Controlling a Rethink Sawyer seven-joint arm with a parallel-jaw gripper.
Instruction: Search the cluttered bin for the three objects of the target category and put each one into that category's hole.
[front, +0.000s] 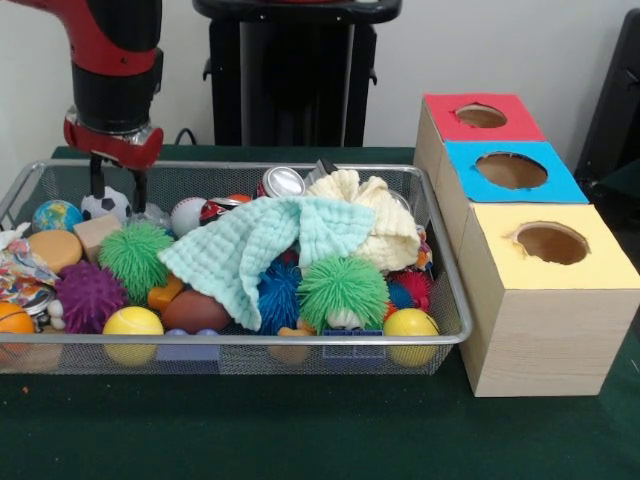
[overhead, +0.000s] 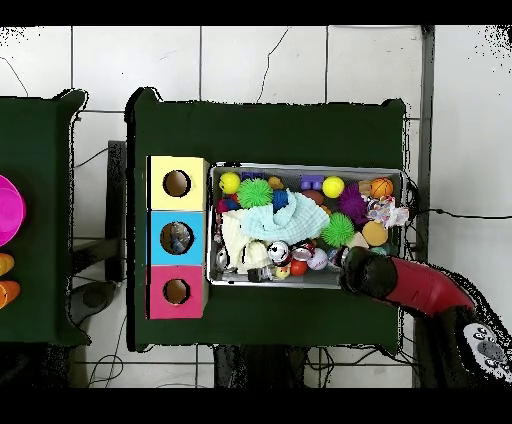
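Gripper (front: 117, 192): two dark fingers spread apart, nothing between them, hanging off the red-and-black arm (front: 115, 70) at the bin's far corner on the left in the front view. Tips sit just above a small soccer ball (front: 106, 204); whether they touch it I can't tell.

Nearby, same corner: globe ball (front: 56, 214), tan wooden block (front: 96, 235), round tan disc (front: 54, 249), green spiky ball (front: 136, 258), purple spiky ball (front: 88, 295).

Cluttered bin (front: 250, 340): silver wire-mesh basket w/ thick rim, on the green table (front: 300, 430), packed full. Mid-bin: mint-green cloth (front: 262, 245) draped over the pile, cream cloth (front: 372, 220) bunched behind it, a drink can (front: 283, 182) at the back wall, white baseball (front: 187, 215). Front edge: two yellow balls (front: 132, 323) (one near the right end of the front wall, one left of the middle), a second green spiky toy (front: 343, 290), blue spiky ball (front: 279, 295), orange ball (front: 14, 318) at far left.

Beside the bin, just off its right wall: three wooden boxes in a row, each w/ a round hole on top – yellow box (front: 545, 290) nearest, blue box (front: 512, 172) middle, red box (front: 480, 117) farthest.

Overhead view: arm (overhead: 405, 283) reaches in from the lower right over the bin (overhead: 305, 283) corner.
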